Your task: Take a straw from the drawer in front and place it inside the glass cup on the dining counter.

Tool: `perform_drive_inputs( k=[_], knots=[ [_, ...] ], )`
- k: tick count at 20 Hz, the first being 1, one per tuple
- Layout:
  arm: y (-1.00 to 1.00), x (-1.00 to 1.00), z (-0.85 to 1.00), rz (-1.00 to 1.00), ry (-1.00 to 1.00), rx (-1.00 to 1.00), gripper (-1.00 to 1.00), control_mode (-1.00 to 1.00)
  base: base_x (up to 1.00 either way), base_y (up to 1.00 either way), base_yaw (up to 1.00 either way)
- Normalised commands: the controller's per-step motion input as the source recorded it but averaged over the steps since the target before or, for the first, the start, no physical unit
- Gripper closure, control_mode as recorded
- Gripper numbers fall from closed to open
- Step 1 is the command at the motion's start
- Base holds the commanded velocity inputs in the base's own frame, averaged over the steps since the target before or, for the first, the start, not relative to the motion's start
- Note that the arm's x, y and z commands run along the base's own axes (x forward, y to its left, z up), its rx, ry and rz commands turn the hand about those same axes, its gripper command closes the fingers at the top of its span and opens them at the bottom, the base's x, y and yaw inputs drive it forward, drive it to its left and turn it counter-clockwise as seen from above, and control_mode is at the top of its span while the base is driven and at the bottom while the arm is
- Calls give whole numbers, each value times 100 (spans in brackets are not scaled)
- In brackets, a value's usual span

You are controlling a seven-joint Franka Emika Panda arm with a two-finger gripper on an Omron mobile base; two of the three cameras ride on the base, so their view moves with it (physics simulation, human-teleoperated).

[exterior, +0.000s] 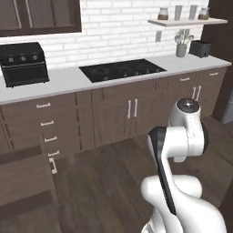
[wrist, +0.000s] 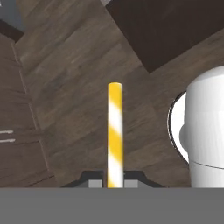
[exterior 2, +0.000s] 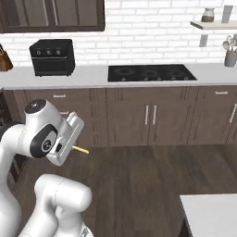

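Observation:
My gripper (wrist: 114,183) is shut on the straw (wrist: 115,131), a thin yellow-and-white striped stick that points straight out from between the fingertips over the wood floor. From the right base view, the straw's tip (exterior 2: 82,150) pokes out of the white hand, which hangs low at the left in front of the cabinets. The drawer (exterior: 25,179) stands pulled open at the lower left, its handle (exterior: 53,165) facing the floor space. A corner of the dining counter's white top (exterior 2: 210,213) sits at the lower right. The glass cup is out of view.
A long white worktop (exterior: 63,79) runs along the back wall with a black cooktop (exterior: 122,69) and a black toaster oven (exterior: 22,63). Brown cabinet fronts (exterior 2: 150,115) stand below it. Open wood floor (exterior 2: 139,180) lies between the cabinets and the island.

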Motion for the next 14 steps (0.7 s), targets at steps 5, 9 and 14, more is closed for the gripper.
perform_drive_inputs(
  k=[5, 9, 14],
  knots=[
    [0, 0, 0, 0, 0, 0, 100, 100, 91, -16, -33],
    [0, 0, 0, 0, 0, 0, 100, 100, 100, 10, -31],
    [0, 0, 0, 0, 0, 0, 100, 100, 99, -5, -52]
  ],
)
